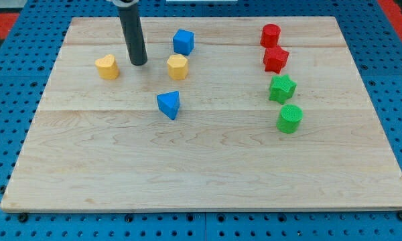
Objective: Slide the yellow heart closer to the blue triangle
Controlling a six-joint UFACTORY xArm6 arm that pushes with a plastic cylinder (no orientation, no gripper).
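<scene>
The yellow heart lies on the wooden board at the view's upper left. The blue triangle lies lower and to the right of it, near the board's middle. My tip stands between the yellow heart and a yellow hexagon-like block, a small gap to the right of the heart and not touching it. The dark rod rises from the tip out of the view's top.
A blue cube sits above the yellow hexagon-like block. At the view's right stand a red cylinder, a red star, a green star and a green cylinder in a column. The board rests on a blue pegboard.
</scene>
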